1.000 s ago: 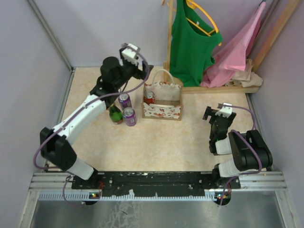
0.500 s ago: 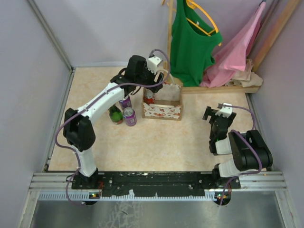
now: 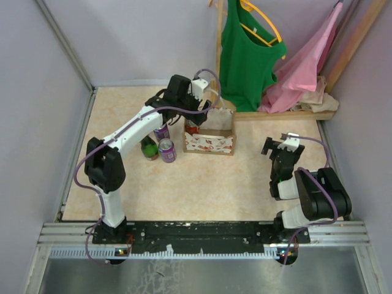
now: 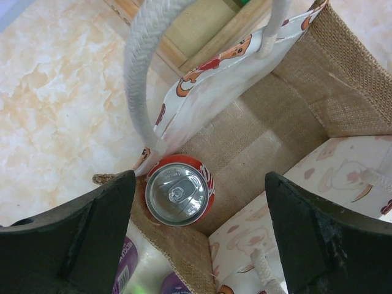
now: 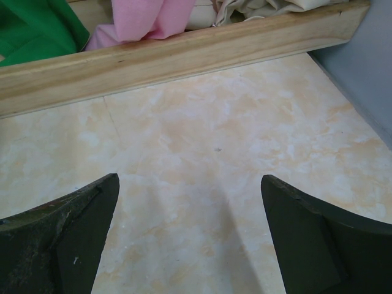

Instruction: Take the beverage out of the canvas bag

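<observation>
Left end effector [image 4: 197, 184] open wide and empty, above the mouth of the canvas bag [image 4: 263, 116], jaws not yet around the red can [image 4: 179, 195], which stands upright in the bag's corner. No grasp yet, so grip and lift-out remain. Purple cans [image 3: 167, 150] and green bottle [image 3: 149, 148] stand on the tabletop [image 3: 202, 184] beside the bag. Right end effector [image 5: 190, 184] open, parked well apart.
</observation>
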{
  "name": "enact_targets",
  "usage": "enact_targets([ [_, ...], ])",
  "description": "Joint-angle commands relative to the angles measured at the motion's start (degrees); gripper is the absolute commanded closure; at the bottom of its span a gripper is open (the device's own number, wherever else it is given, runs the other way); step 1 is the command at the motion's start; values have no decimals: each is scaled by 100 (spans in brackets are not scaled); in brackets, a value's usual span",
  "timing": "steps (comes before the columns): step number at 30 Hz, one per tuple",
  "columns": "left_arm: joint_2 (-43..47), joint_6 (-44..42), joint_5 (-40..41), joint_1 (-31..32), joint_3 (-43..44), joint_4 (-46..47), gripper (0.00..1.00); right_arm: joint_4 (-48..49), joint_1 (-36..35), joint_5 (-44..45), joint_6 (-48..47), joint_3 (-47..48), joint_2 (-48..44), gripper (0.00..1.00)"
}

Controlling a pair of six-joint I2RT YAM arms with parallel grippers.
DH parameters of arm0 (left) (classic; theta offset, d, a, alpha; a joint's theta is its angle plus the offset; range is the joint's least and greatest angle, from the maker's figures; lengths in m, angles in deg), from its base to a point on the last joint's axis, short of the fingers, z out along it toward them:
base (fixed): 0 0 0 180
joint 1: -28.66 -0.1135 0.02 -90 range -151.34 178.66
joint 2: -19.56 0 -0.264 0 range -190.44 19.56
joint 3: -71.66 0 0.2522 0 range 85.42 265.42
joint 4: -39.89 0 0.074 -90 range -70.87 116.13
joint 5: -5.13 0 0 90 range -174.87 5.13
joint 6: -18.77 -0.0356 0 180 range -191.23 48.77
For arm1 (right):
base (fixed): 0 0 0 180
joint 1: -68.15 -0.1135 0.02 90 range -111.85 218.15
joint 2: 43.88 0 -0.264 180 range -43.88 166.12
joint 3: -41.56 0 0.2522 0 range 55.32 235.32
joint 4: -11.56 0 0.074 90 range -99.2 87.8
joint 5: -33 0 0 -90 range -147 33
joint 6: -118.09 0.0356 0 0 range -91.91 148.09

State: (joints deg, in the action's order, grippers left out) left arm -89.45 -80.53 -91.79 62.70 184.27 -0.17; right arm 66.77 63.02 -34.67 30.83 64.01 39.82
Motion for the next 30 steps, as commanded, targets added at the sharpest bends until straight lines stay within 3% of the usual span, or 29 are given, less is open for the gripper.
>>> enact_targets([
  [1, -46, -21, -222, 24, -44, -50, 9, 249, 29, 24, -5, 116, -47, 1],
  [30, -537, 38, 534, 32, -35, -402, 4, 249, 30, 26, -3, 116, -47, 1],
])
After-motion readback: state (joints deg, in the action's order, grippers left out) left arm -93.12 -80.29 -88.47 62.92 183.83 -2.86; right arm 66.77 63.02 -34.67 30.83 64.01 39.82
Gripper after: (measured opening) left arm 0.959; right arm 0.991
